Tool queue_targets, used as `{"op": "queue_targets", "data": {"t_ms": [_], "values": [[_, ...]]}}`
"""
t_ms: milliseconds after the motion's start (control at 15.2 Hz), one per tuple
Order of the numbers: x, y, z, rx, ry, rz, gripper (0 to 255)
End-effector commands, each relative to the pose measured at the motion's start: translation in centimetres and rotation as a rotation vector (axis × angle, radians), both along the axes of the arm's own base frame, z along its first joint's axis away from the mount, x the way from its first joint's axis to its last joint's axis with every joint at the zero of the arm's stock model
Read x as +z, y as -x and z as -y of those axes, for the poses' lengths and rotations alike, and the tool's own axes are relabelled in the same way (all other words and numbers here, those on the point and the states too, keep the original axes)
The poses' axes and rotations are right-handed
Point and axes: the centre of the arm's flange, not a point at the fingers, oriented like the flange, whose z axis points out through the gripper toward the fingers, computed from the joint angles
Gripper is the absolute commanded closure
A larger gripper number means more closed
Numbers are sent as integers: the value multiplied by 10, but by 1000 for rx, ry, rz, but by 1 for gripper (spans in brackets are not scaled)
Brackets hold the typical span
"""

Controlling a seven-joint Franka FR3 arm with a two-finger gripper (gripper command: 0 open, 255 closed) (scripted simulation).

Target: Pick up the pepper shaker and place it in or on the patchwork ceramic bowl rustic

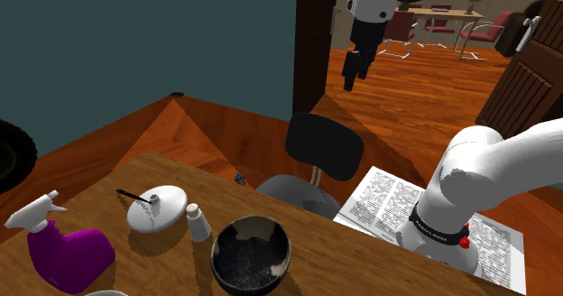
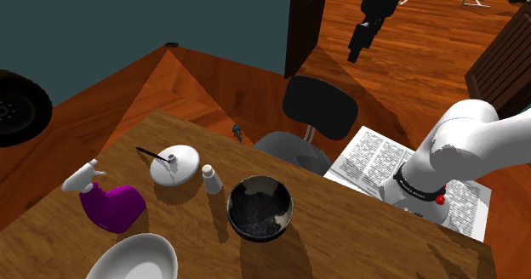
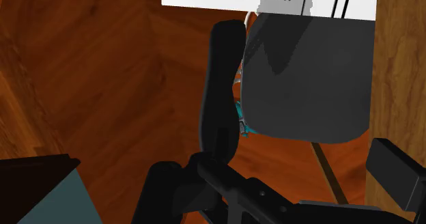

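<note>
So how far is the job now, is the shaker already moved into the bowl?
Nothing looks done yet. The white pepper shaker stands upright on the table, beside the dark speckled bowl, not in it. In hand: nothing. The tool hangs open, high above the black chair, away from the table. Left to do: reach the shaker, grasp it, lift it and set it in the bowl.
</note>
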Motion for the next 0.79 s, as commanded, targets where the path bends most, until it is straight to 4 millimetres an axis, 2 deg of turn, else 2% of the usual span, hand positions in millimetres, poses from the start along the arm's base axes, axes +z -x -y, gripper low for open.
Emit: {"op": "queue_targets", "data": {"t_ms": [0, 726], "values": [[0, 0, 0, 0, 0, 0, 0], [-62, -34, -123, -42, -25, 8, 0]]}}
